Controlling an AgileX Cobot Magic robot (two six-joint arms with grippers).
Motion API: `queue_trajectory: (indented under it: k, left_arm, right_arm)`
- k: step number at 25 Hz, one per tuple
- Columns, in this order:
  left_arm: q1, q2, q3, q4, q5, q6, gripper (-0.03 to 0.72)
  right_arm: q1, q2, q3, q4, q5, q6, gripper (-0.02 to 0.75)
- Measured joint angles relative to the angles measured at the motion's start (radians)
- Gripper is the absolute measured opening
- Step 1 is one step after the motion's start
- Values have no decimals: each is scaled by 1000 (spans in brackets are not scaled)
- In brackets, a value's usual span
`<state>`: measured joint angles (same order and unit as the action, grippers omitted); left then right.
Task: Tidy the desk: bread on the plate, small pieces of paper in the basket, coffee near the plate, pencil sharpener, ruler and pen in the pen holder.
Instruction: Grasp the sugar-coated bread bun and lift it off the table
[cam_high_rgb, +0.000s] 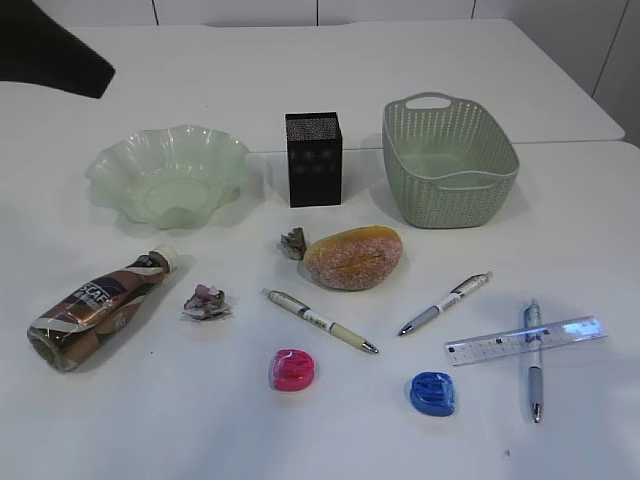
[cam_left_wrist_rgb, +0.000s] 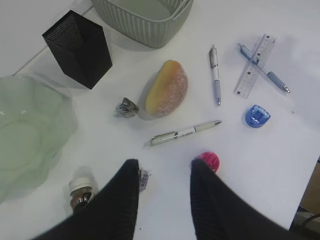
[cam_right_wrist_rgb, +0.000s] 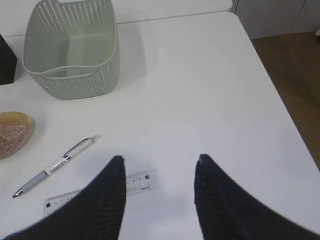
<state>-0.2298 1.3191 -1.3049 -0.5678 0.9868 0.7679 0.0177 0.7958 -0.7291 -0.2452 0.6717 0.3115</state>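
On the white desk (cam_high_rgb: 200, 430) the bread (cam_high_rgb: 354, 258) lies in the middle. Behind it stand the wavy green plate (cam_high_rgb: 168, 190), the black pen holder (cam_high_rgb: 314, 158) and the basket (cam_high_rgb: 440, 195). The coffee (cam_high_rgb: 95, 305) lies on its side at the left. Paper scraps (cam_high_rgb: 206, 302) (cam_high_rgb: 293, 242) sit left of the bread. Three pens (cam_high_rgb: 320, 321) (cam_high_rgb: 445, 302) (cam_high_rgb: 533, 360), the ruler (cam_high_rgb: 525, 340), a pink pencil sharpener (cam_high_rgb: 293, 369) and a blue one (cam_high_rgb: 433, 393) lie in front. My left gripper (cam_left_wrist_rgb: 165, 167) hovers open high up at the far left of the desk. My right gripper (cam_right_wrist_rgb: 161, 160) hangs open beside the ruler (cam_right_wrist_rgb: 140, 181).
A dark part of an arm (cam_high_rgb: 50, 45) shows at the far left corner in the exterior view. The desk's right edge drops to a brown floor (cam_right_wrist_rgb: 295, 75). A seam runs across the tabletop behind the containers.
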Motion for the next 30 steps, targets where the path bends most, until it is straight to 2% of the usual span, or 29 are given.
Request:
queue_trajectory:
  k: [7, 14, 21, 30]
  left_arm:
    - [-19, 150, -169, -4, 64, 22, 241]
    - [-138, 292, -302, 31, 99, 64, 241]
    - [-209, 407, -366, 53, 99, 74, 241]
    - [-288, 520, -414, 55, 63, 94, 242]
  right_arm:
    - [0, 64, -23, 0, -3, 8, 365]
    - [0, 107, -23, -8, -5, 45, 365]
    - [0, 145, -23, -99, -8, 159, 365]
    - [0, 150, -23, -131, -19, 184, 365]
